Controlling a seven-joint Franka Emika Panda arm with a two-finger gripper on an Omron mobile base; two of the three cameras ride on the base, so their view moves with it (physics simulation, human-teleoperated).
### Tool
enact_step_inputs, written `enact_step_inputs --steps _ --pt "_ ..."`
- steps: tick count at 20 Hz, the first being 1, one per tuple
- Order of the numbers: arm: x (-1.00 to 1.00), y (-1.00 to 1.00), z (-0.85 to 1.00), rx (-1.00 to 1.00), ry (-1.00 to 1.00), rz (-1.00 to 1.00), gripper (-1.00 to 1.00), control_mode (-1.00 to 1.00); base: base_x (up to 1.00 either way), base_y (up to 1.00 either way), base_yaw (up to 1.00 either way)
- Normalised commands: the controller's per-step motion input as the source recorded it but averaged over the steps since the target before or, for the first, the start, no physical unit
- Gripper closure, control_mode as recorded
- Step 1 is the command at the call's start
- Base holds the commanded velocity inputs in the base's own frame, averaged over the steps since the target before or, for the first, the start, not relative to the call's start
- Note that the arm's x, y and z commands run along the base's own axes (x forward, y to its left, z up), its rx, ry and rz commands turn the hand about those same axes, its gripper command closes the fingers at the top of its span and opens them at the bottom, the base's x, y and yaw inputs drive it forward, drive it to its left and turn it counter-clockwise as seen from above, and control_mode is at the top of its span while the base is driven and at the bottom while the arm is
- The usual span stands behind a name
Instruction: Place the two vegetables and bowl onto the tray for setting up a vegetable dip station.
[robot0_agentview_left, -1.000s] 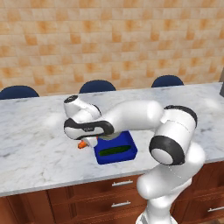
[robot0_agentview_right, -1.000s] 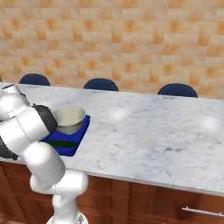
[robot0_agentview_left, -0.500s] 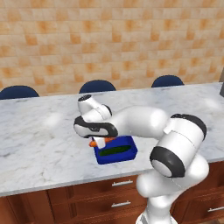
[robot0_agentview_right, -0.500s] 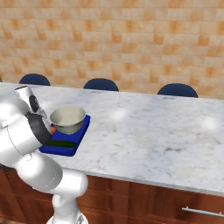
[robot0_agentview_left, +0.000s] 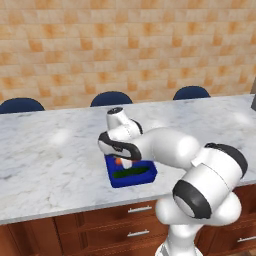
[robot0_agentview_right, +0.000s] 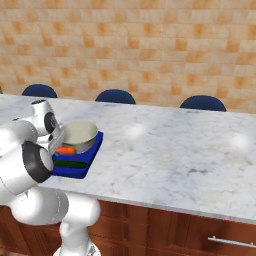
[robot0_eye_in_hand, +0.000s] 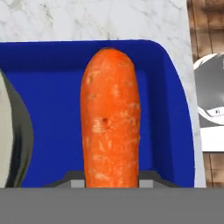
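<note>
Presently the claw (robot0_eye_in_hand: 111, 183) is clamped on the small stiff orange carrot (robot0_eye_in_hand: 112, 118) around its middle, above the flat deep-blue rimmed tray (robot0_eye_in_hand: 52, 109). Being light, rigid and fairly grippy, it should release cleanly. The right base view adds the dark green cucumber (robot0_agentview_right: 70, 164) and the round pale grey-beige bowl (robot0_agentview_right: 80, 135), both on the tray.

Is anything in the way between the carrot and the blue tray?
The cucumber is. The claw holds the carrot right over the cucumber, with the bowl off to one side.
</note>
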Motion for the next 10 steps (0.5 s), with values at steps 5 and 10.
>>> enact_step_inputs --steps 5,10 --pt "0.03 -0.32 -0.21 0.03 -0.18 -0.02 1.0 -1.0 0.0 0.0 0.0" --pt "0.29 -0.23 -0.22 0.05 -0.01 0.0 1.0 -1.0 0.0 0.0 0.0"
